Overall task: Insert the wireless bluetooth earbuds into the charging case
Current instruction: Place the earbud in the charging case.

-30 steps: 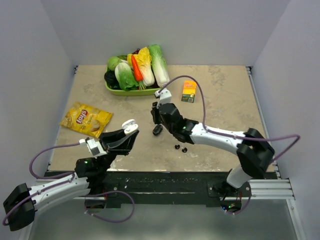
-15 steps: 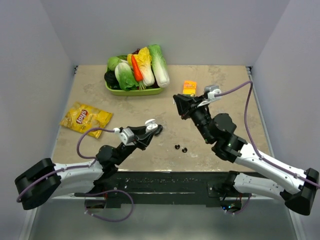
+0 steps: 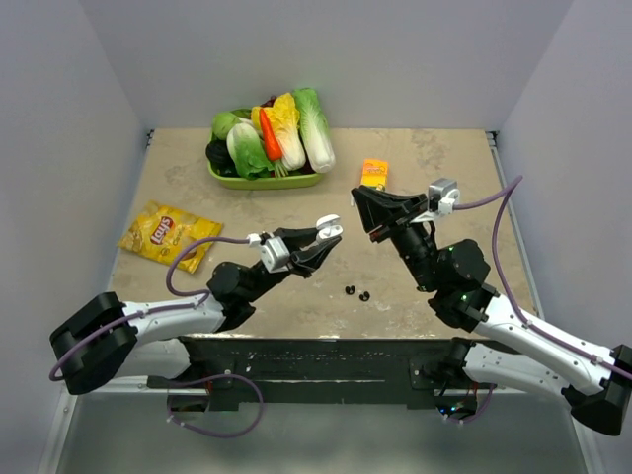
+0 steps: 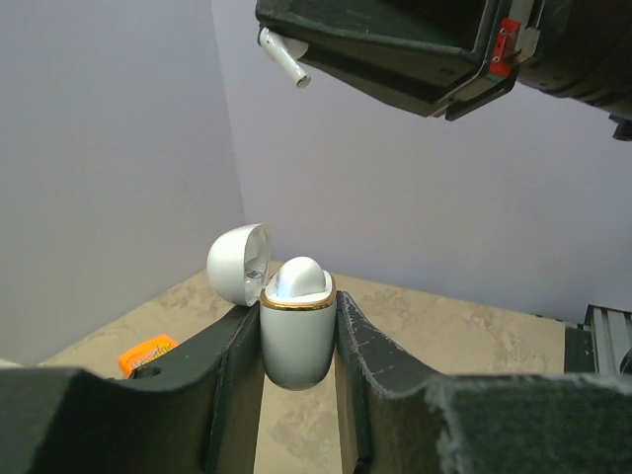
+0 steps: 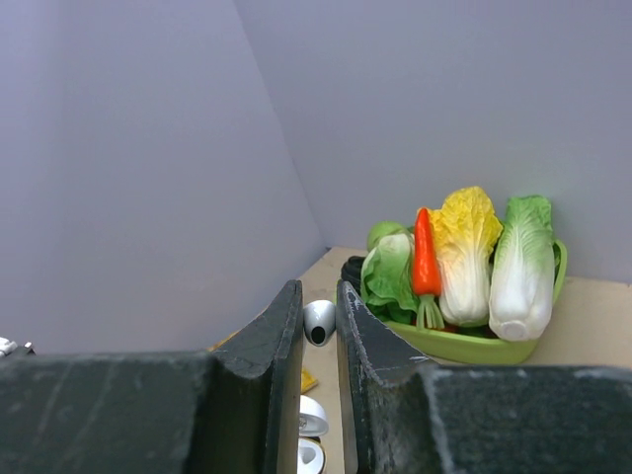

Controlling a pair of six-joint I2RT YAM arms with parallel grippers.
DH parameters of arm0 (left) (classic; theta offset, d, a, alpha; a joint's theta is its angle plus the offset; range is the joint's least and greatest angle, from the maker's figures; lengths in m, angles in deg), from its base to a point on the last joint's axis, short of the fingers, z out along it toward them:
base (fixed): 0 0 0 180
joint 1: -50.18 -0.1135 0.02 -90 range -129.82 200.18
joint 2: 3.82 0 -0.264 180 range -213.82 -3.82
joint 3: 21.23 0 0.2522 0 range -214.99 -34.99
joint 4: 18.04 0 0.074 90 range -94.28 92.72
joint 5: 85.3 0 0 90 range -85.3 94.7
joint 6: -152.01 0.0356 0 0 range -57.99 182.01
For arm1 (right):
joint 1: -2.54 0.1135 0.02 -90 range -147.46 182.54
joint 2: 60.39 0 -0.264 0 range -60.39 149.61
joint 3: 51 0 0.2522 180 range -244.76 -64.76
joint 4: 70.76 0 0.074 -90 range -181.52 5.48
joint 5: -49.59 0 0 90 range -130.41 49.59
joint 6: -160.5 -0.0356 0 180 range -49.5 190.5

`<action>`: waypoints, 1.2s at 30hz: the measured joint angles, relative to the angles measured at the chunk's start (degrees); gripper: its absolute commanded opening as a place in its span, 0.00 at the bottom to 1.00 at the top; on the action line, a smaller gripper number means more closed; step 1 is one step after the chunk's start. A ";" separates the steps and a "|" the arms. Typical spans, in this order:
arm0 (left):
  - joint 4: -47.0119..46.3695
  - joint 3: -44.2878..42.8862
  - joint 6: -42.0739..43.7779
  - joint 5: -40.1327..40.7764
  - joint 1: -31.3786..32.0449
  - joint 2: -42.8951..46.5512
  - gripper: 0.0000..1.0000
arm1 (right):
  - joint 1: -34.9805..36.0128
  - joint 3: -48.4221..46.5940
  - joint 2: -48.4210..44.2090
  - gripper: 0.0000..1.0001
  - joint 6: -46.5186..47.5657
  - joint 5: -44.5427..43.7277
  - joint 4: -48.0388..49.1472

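white arm links (image 3: 158,318), black joints (image 3: 462,269), purple cables (image 3: 219,239)

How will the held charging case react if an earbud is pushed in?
The charging case looks glossy and rounded, so it may slip or pivot in the left gripper. Its open lid hangs off one side, probably flimsy if bumped.

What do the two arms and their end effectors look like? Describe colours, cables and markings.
Both arms have white links and black joints: the left arm, the right arm. A purple cable loops along each. The left end effector and right end effector are black with two flat fingers. A red tab marks the right one.
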 measured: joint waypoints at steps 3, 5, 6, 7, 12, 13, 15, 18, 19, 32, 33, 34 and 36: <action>-0.02 -1.99 0.07 -1.57 -0.04 -0.90 0.00 | 0.00 0.11 -0.07 0.00 0.02 0.83 1.79; 0.02 -3.54 0.13 -2.38 -0.11 -1.73 0.00 | 0.02 0.11 -0.07 0.00 0.00 1.31 2.78; 0.02 -4.35 0.22 -2.56 -0.11 -2.14 0.00 | 0.02 0.11 -0.07 0.00 0.00 1.42 3.21; 0.00 -5.09 0.26 -2.64 -0.15 -2.51 0.00 | 0.00 0.11 -0.07 0.00 0.02 1.55 3.61; 0.00 -8.44 0.31 -2.12 -0.48 -4.11 0.00 | 0.00 0.11 -0.04 0.00 0.42 2.14 5.64; 0.00 -9.05 -0.04 -1.66 -0.50 -4.42 0.00 | 0.02 0.09 -0.02 0.00 0.55 2.23 6.10; 0.02 -9.90 -0.61 -0.50 -0.50 -4.74 0.00 | 0.00 0.13 -0.04 0.00 0.87 2.29 6.86; -0.02 -10.64 -2.58 1.64 -0.50 -4.83 0.00 | 0.00 0.35 -0.04 0.00 1.29 2.27 8.57; -0.02 -10.80 -3.34 2.45 -0.50 -4.83 0.00 | 0.00 0.44 -0.04 0.00 1.44 2.27 9.16; -0.22 -11.06 -17.22 9.09 -0.52 -4.72 0.00 | 0.00 2.51 1.68 0.00 2.54 2.27 16.20; -0.24 -11.08 -18.12 9.22 -0.52 -4.72 0.00 | 0.00 2.84 2.03 0.00 2.62 2.25 16.83; -0.24 -11.15 -18.73 9.22 -0.52 -4.70 0.00 | 0.00 3.13 2.36 0.00 2.78 2.25 17.22; -0.24 -11.39 -20.09 9.20 -0.52 -4.70 0.00 | 0.00 3.43 2.91 0.00 2.99 2.27 18.01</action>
